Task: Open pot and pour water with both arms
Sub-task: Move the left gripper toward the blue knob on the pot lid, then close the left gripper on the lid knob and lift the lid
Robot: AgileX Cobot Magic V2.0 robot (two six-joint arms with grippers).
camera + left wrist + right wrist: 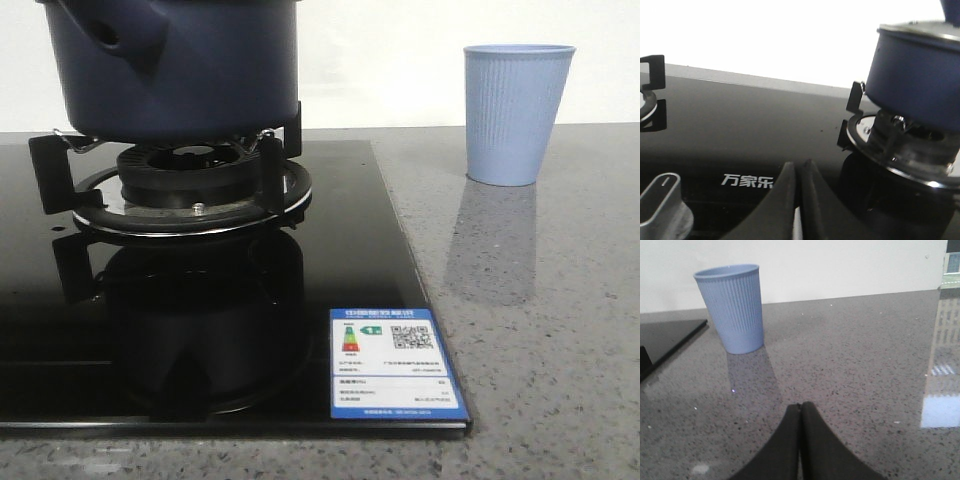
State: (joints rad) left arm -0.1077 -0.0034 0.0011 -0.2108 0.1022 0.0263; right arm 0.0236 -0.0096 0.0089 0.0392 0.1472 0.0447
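Observation:
The dark navy-blue pot (180,65) stands on the gas burner (190,185) of the black glass hob; its stubby holed handle (105,35) points toward the front left. The pot also shows in the left wrist view (915,82); its top is cut off in both views. My left gripper (799,165) is shut and empty, low over the hob glass, apart from the pot. My right gripper (800,406) is shut and empty, low over the grey counter, well short of the light blue ribbed cup (732,307). Neither arm shows in the front view.
The light blue ribbed cup (515,115) stands upright on the speckled counter to the right of the hob. A blue energy label (395,365) sits on the hob's front right corner. A silver knob (657,210) and a second burner's support (652,67) show in the left wrist view.

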